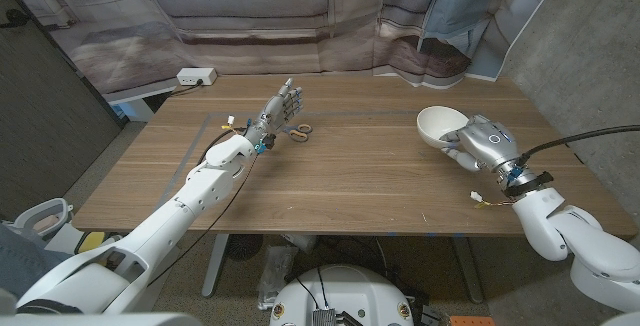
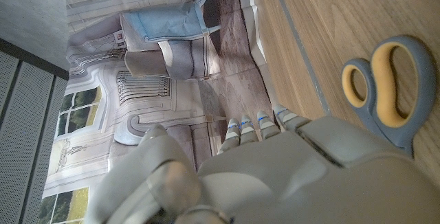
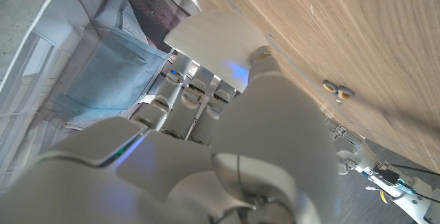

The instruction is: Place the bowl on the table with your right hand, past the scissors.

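Head view gives me the wooden table [image 1: 340, 181] with both arms reaching in from the bottom corners. I can read no brand, label or writing on anything; whatever print there may be is too small to make out.

My right hand [image 1: 478, 143] grasps the white bowl [image 1: 441, 124] by its near rim, over the right part of the table. I see nothing inside the bowl; its hollow looks plain white. Whether its base touches the wood or hangs just above it I cannot tell from here. In the right wrist view the bowl [image 3: 216, 45] shows as a pale wall past my fingers [image 3: 196, 97], with the tabletop close beside it.

The scissors [image 1: 298, 132] lie flat on the table toward the far left-centre, well apart from the bowl. My left hand [image 1: 277, 107] stands just beside them, fingers stretched out and apart, holding nothing. In the left wrist view the scissors [image 2: 388, 90] show yellow-orange loops edged in grey-blue, lying on the wood near the back of my left hand [image 2: 302, 176].

A white power strip [image 1: 196, 76] sits on the table's far left corner, and a printed backdrop of a sofa [image 1: 245, 1] hangs behind
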Controlling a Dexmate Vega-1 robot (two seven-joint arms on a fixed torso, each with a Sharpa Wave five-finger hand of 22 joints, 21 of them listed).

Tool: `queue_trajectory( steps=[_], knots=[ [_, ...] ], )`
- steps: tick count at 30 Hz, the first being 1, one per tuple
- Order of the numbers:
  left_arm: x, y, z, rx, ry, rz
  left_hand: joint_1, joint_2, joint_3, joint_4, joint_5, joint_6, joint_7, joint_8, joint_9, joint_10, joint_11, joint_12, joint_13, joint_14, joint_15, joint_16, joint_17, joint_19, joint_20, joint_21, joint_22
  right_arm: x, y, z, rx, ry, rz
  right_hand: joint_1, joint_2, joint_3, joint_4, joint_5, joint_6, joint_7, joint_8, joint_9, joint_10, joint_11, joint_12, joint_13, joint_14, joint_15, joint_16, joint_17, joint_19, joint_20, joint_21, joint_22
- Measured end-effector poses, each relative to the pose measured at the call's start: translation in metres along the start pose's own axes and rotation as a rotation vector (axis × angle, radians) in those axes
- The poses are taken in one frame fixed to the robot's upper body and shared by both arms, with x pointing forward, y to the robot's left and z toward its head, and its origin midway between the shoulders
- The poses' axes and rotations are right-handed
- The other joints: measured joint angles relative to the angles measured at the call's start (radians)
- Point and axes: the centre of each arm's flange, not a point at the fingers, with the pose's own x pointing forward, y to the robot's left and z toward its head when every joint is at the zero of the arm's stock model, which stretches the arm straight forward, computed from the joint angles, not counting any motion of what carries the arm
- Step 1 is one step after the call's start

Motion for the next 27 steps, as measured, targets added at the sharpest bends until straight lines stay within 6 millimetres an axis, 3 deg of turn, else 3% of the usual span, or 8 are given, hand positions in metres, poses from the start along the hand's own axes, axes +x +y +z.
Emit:
queue_trajectory(
  steps=[27],
  knots=[
    [0.007,0.001,-0.001,-0.005,0.006,-0.007,0.000,0.000,-0.003,0.003,0.000,0.000,0.000,0.000,0.000,0.000,0.000,0.000,0.000,0.000,0.000,0.000,0.000,0.000,0.000,0.000,0.000,-0.028,0.008,-0.015,-0.015,0.103,0.024,0.003,-0.003,0.002,0.002,0.000,0.000,0.000,0.001,-0.001,0.000,0.000,0.000,-0.001,0.000,0.000,0.000,0.005,0.000,0.000,0.000,0.000]
  ],
)
